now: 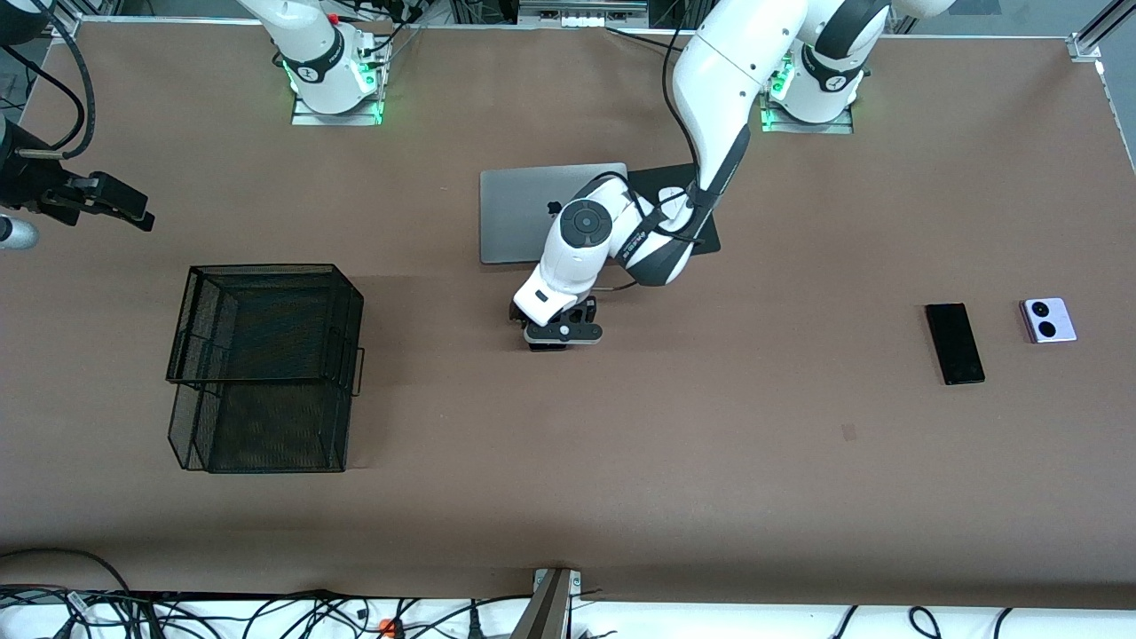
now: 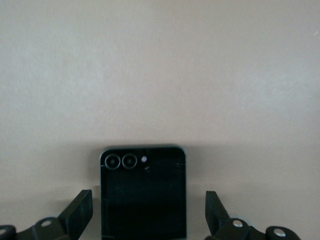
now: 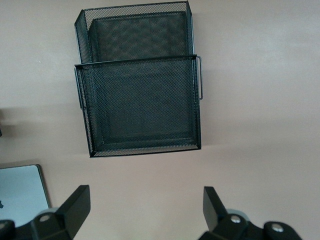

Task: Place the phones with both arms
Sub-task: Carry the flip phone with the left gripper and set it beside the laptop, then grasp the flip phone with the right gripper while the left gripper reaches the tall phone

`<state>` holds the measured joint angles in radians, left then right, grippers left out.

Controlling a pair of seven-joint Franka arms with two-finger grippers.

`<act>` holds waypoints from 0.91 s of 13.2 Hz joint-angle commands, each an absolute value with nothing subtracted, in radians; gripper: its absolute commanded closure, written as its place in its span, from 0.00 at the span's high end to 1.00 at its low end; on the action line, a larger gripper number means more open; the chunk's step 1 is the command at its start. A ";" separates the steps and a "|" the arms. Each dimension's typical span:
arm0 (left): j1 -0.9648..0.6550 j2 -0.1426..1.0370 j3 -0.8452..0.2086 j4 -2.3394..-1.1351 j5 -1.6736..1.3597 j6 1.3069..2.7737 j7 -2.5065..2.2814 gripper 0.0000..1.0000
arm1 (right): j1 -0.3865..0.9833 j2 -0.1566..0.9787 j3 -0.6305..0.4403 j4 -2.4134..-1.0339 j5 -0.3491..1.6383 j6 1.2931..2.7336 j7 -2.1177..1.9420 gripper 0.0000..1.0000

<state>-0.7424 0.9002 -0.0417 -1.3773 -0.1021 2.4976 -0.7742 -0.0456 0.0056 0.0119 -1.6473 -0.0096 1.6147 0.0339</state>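
A small square black flip phone (image 2: 143, 195) lies flat on the brown table, beside the grey laptop (image 1: 519, 213) on the side nearer the front camera. My left gripper (image 2: 149, 202) is low over it, open, one finger (image 2: 80, 210) on each side and apart from it; in the front view that gripper (image 1: 550, 337) hides the phone. The long slim black slab (image 1: 955, 343) and the lavender-white square phone (image 1: 1048, 320) lie at the left arm's end of the table. My right gripper (image 1: 124, 209) is open and empty, up in the air at the right arm's end; it also shows in its wrist view (image 3: 145, 200).
A black mesh basket (image 1: 266, 417) stands at the right arm's end of the table, also in the right wrist view (image 3: 145, 60). A black pad (image 1: 706, 240) lies beside the laptop under the left arm. Cables run along the table's near edge.
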 commanded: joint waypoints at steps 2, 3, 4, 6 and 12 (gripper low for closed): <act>-0.710 0.769 -0.008 -1.404 -0.112 2.336 -0.773 1.00 | -0.026 0.006 0.015 -1.647 -0.006 1.623 0.025 1.00; -0.672 0.731 0.008 -1.396 -0.103 2.233 -0.767 1.00 | -0.015 0.008 0.015 -1.649 -0.006 1.629 0.025 1.00; -0.649 0.685 0.011 -1.396 -0.083 2.151 -0.767 1.00 | -0.003 0.011 0.017 -1.648 -0.005 1.635 0.034 1.00; -0.567 0.609 0.025 -1.396 -0.061 2.010 -0.750 1.00 | 0.056 0.040 0.015 -1.644 -0.003 1.687 0.041 1.00; -0.299 0.457 0.031 -1.408 0.056 1.711 -0.393 1.00 | 0.380 0.254 0.015 -1.531 -0.006 1.817 0.406 1.00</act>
<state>-0.3372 0.5120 0.0441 -1.3636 -0.0313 1.7632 -0.4754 0.2885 0.1617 0.0258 -1.6194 -0.0063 1.7865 0.3000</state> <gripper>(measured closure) 0.000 0.000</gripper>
